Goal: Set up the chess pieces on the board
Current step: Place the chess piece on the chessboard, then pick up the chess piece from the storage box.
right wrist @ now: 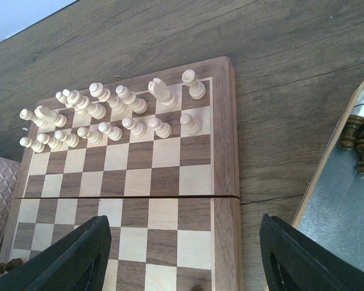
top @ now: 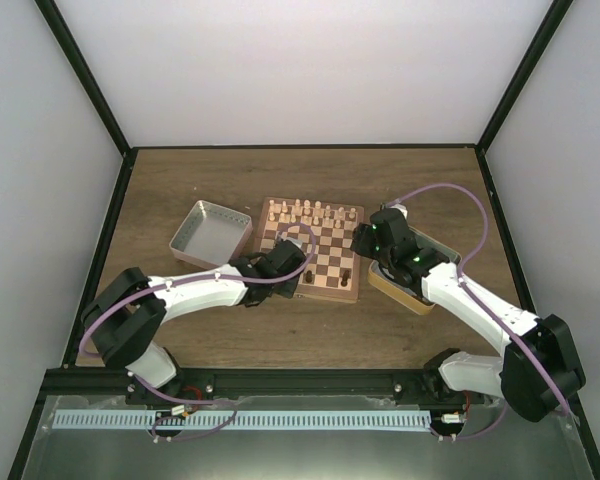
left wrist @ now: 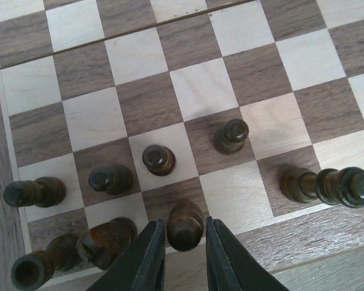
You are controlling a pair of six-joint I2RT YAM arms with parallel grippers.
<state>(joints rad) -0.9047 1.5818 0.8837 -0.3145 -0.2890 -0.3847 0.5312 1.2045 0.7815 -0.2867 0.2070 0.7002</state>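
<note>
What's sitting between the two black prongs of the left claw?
In the left wrist view, a dark brown chess piece stands between the prongs of the left claw, at the near edge of the board. Whether the prongs touch it is unclear.

At the right wrist view's right edge your tin [right wrist: 346, 206] is cut off; the chess pieces [top: 345, 275] overhead are too small to identify.

Lab test cell, white walls [top: 300, 70], black frame [top: 80, 75], wooden table [top: 280, 175]
</note>
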